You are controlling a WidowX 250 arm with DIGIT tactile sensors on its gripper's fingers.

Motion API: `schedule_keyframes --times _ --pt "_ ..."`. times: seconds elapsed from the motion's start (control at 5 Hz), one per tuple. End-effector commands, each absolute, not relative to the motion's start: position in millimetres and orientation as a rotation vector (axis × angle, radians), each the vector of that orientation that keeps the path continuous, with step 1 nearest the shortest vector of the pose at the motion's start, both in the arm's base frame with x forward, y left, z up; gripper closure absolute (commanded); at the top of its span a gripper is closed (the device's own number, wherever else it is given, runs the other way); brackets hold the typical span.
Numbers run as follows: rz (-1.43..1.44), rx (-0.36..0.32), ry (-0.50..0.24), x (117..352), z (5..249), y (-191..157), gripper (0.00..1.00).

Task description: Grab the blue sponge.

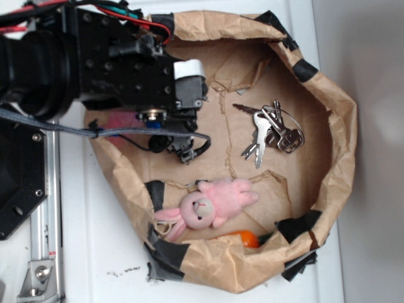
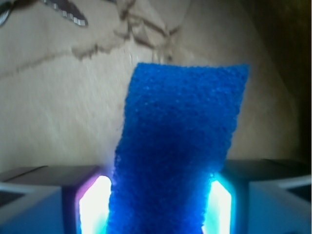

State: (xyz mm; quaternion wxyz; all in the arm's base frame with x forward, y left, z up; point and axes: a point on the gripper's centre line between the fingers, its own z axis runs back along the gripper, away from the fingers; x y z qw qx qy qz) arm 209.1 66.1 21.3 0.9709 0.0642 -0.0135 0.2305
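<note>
The blue sponge [image 2: 180, 146] fills the middle of the wrist view, a porous bright-blue block standing up between the two glowing pads. My gripper [image 2: 161, 204] is shut on its lower part, which looks pinched narrower than its free top end. Behind the sponge lies the brown paper floor. In the exterior view my arm [image 1: 120, 69] reaches over the left side of the paper bag and covers the gripper. Only a small blue spot [image 1: 151, 124] shows under it.
A torn brown paper bag [image 1: 338, 126] with black tape forms a walled basin. Inside lie a bunch of keys [image 1: 271, 129], a pink plush bunny [image 1: 211, 202] and an orange object [image 1: 245, 238] by the near wall. Key tips [image 2: 63, 12] show top left.
</note>
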Motion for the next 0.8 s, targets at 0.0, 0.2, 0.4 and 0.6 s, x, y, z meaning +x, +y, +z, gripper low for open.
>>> schedule_keyframes --times 0.0,0.2,0.4,0.6 --pt "0.126 0.093 -0.218 262.6 129.2 27.7 1.00" --pt "0.009 0.107 -0.177 273.2 150.1 13.1 1.00" --pt "-0.042 0.096 -0.135 272.6 147.9 9.0 1.00" --pt "-0.016 0.098 -0.123 270.8 144.9 9.8 1.00"
